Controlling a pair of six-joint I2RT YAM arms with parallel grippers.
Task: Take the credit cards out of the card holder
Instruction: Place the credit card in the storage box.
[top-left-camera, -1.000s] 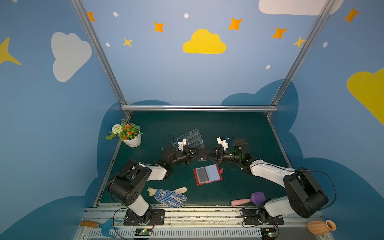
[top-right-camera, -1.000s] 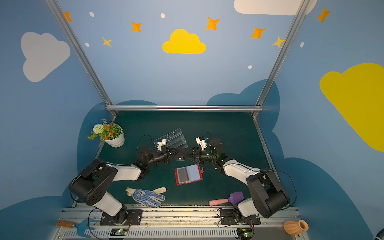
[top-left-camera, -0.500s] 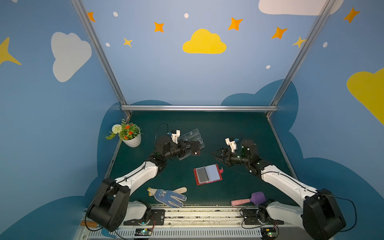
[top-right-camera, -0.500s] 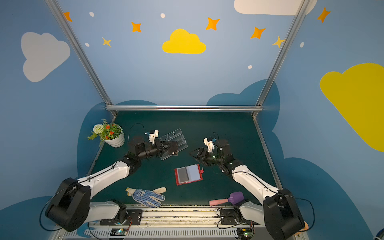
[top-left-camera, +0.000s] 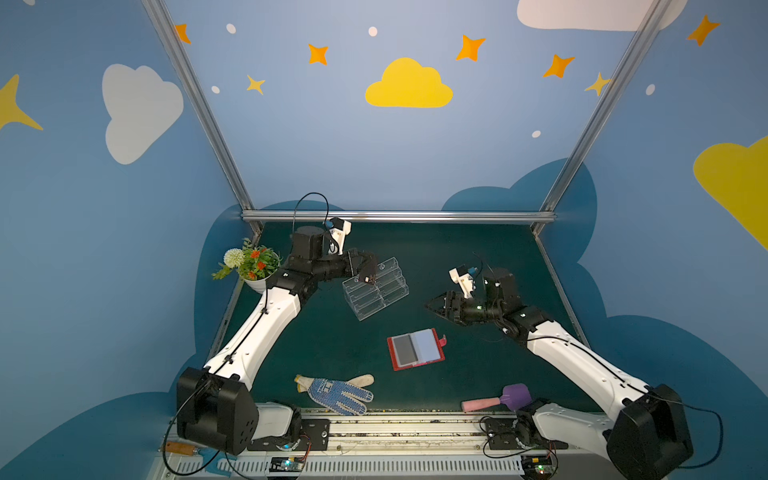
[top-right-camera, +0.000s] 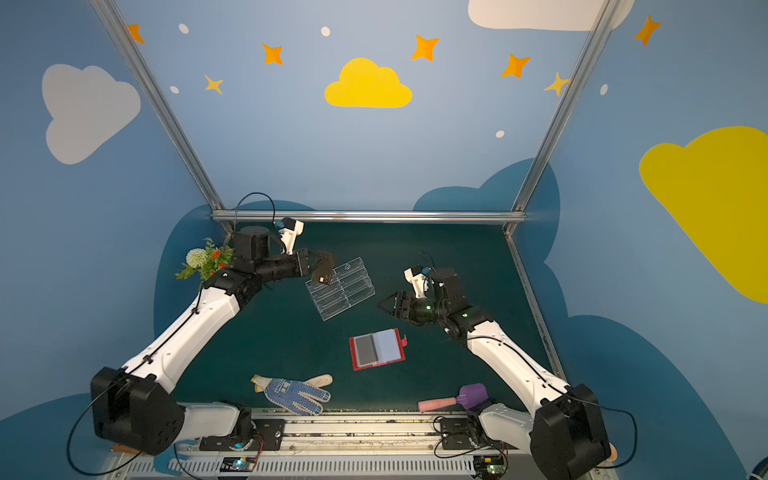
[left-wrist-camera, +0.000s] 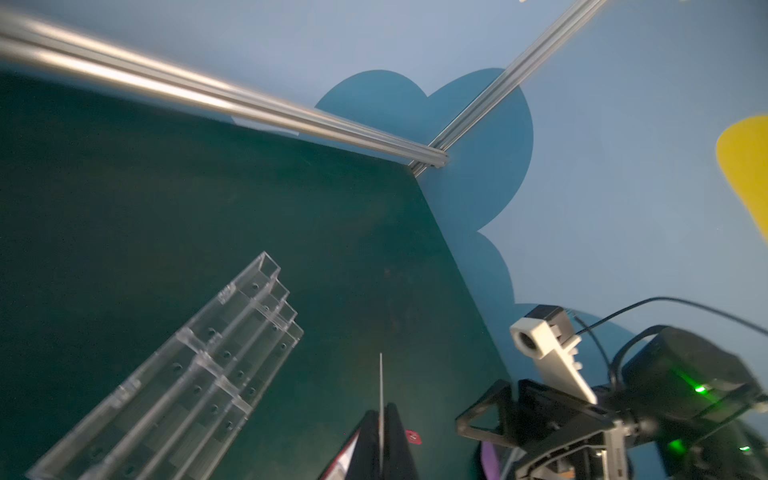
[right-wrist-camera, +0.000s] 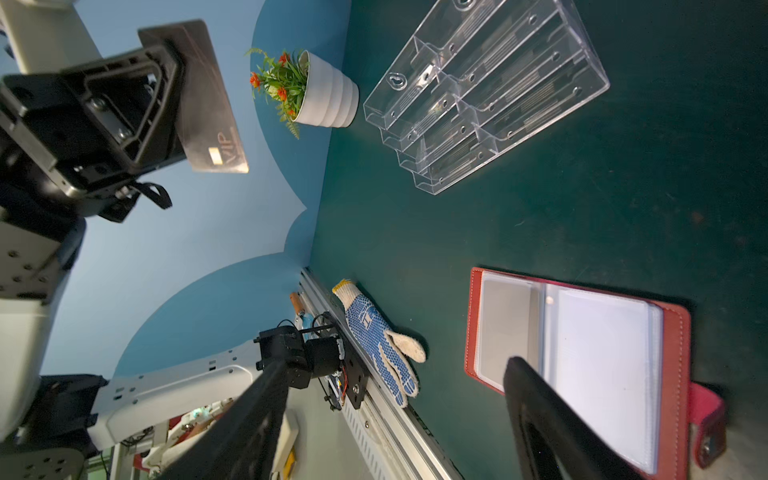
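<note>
The red card holder (top-left-camera: 415, 350) (top-right-camera: 377, 350) lies open on the green mat, showing a grey page and a pale page (right-wrist-camera: 598, 357). I cannot tell whether a card sits in either sleeve. My left gripper (top-left-camera: 365, 266) (top-right-camera: 321, 262) is shut on one dark credit card (top-left-camera: 368, 276) (top-right-camera: 325, 277) marked VIP (right-wrist-camera: 208, 108), held in the air over the back corner of the clear acrylic stand (top-left-camera: 376, 287). In the left wrist view the card (left-wrist-camera: 380, 374) is edge-on between the shut jaws of the left gripper (left-wrist-camera: 381, 409). My right gripper (top-left-camera: 434, 306) (top-right-camera: 386, 307) (right-wrist-camera: 397, 365) is open and empty, to the right of the card holder and behind it.
A white pot of flowers (top-left-camera: 254, 268) stands at the back left. A blue-dotted work glove (top-left-camera: 337, 393) and a pink-handled purple scoop (top-left-camera: 500, 400) lie along the front edge. Aluminium frame rails (top-left-camera: 395, 216) bound the mat at the back and sides.
A second ago the two grippers were close together above the card holder. The left has since carried the card back-left to the acrylic stand. The right has drawn off to the right with wider jaws.
</note>
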